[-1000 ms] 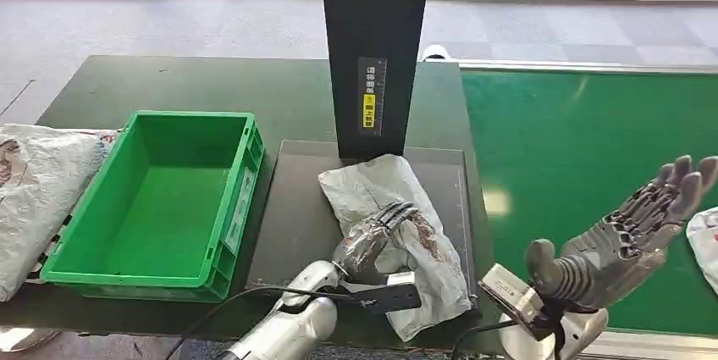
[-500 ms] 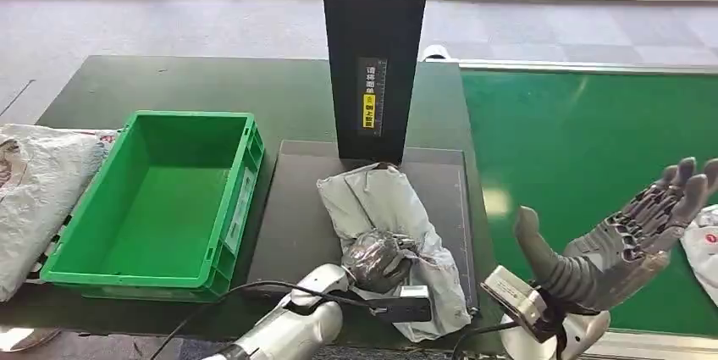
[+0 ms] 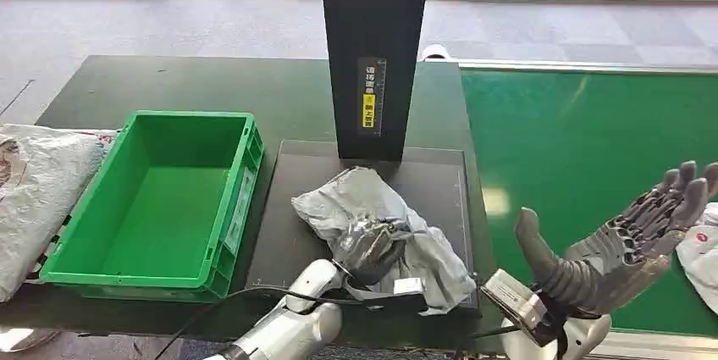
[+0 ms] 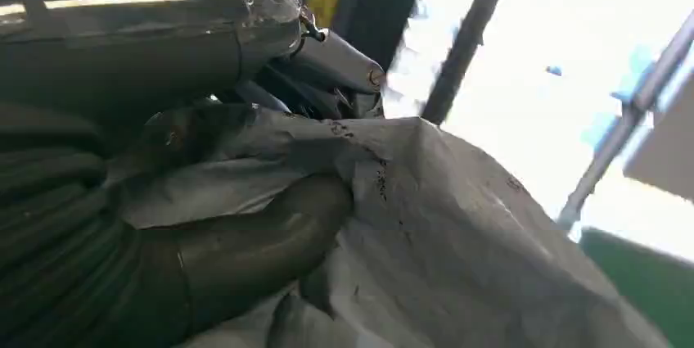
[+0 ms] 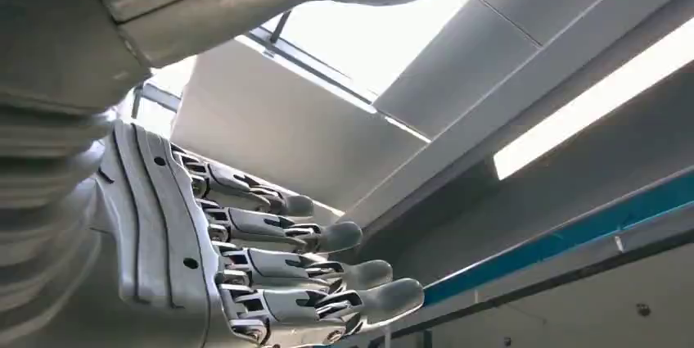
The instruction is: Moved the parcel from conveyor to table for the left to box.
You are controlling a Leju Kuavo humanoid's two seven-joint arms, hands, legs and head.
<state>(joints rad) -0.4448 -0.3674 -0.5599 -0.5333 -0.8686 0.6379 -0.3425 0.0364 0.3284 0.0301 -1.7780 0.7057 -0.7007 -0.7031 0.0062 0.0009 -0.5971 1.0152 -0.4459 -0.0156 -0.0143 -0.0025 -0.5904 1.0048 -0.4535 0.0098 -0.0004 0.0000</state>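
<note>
Left hand [image 3: 366,247] grips the grey parcel [image 3: 381,224]; right hand [image 3: 626,241] spread, empty.

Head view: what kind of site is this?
Likely a parcel-sorting test cell indoors: a green conveyor belt beside a dark table, a green crate, and a grey parcel gripped by the left hand.

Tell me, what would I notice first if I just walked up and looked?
Probably the left hand gripping a crumpled grey parcel on the dark mat in front of a tall black stand. Next, the big green crate, empty, sitting to the left of the mat. On the right, the right hand is held up over the green conveyor, its fingers spread and holding nothing.
</note>
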